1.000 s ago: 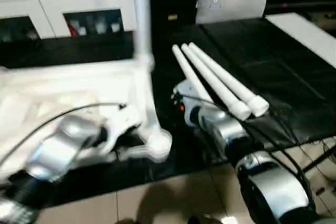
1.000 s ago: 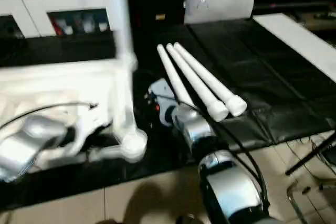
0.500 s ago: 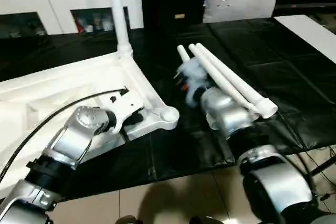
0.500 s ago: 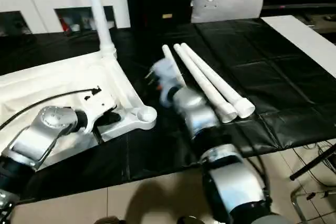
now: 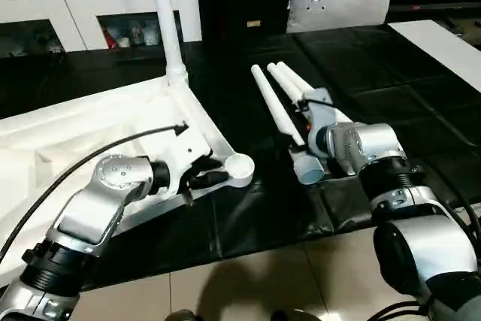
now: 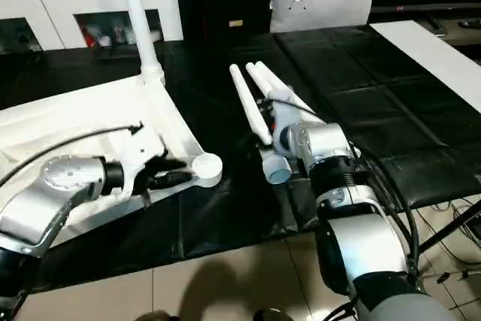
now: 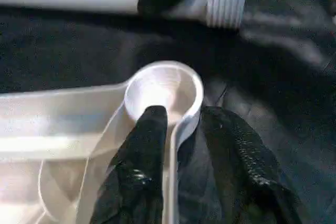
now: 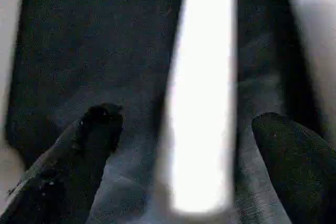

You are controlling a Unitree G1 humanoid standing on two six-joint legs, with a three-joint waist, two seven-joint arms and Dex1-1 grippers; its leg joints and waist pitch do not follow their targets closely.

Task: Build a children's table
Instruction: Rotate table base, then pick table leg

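On the black-covered work table (image 5: 391, 88) lies the white tabletop (image 5: 83, 129), underside up, its ribbed frame showing and one corner reaching toward the table's near edge. One leg (image 5: 167, 20) already stands upright in the far corner socket. At the near corner the round socket (image 7: 164, 90) is empty — its open mouth faces up.

Right of the tabletop, well apart from it, three loose legs (image 5: 279, 107) lie side by side on the black cover, thin ends pointing away, thick threaded ends toward the robot.

The left gripper (image 7: 181, 124) sits at the near corner of the tabletop, its two black fingers (image 7: 149, 135) straddling the socket's rim: one finger inside the frame, the other outside it, with a narrow gap between finger and plastic, so the rim is not pinched.

The right gripper (image 8: 189, 124) hovers over the loose legs with its fingers (image 8: 100, 127) spread wide — one leg runs between them, and neither finger touches it.
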